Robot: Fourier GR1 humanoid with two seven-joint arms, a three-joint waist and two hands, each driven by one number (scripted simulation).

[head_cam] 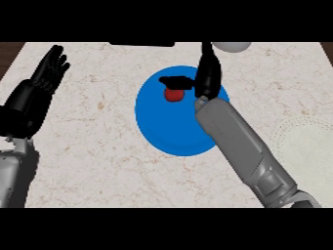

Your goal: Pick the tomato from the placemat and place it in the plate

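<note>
A small red tomato (174,95) lies on the blue plate (161,132) in the middle of the counter, in the plate's far half. My right hand (208,80) hovers over the plate's far right part, its fingers straight and pointing away from me. Its thumb sticks out to the left just above the tomato, and the tomato sits beside the palm with no finger curled round it. The pale round placemat (309,141) lies at the right with a greenish object on it. At the far left, my left hand (45,78) rests open with fingers up.
A pale rounded object (232,46) sits at the counter's far edge, just beyond my right fingertips. A dark flat shape (143,44) lies along the same edge. Dark wood borders the marbled counter (90,146) on the left and right.
</note>
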